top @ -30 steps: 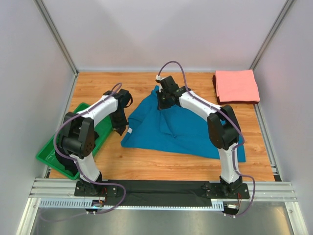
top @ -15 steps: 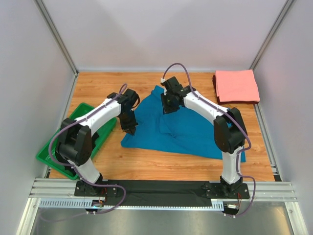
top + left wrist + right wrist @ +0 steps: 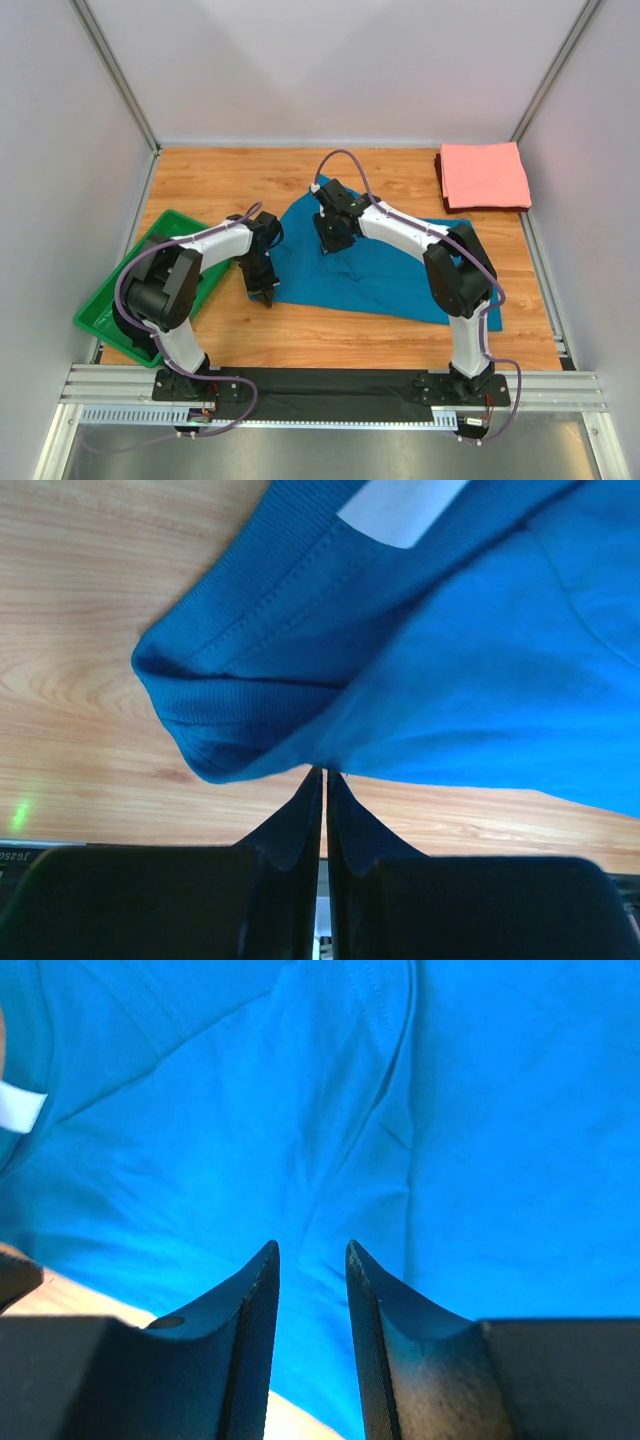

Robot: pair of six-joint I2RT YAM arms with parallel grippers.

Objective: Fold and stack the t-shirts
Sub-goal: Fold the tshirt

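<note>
Cloth direction decides the next move. The teal t-shirt lies spread across the middle of the counter, its long axis running roughly from 9 to 3 o'clock. My left end effector is at the 9 o'clock end. Its fingers are pressed together, apparently nipping the shirt's near edge by its left corner.

My right end effector hangs over the shirt's body toward 12 o'clock, fingers a narrow way apart and gripping nothing. I judge that any fold would carry the collar end toward 3 o'clock.

The salmon-pink t-shirt lies folded in the 2 o'clock corner, well apart. The green tray sits at 8 o'clock; my left arm hides part of it, and the part that shows holds something dark.
</note>
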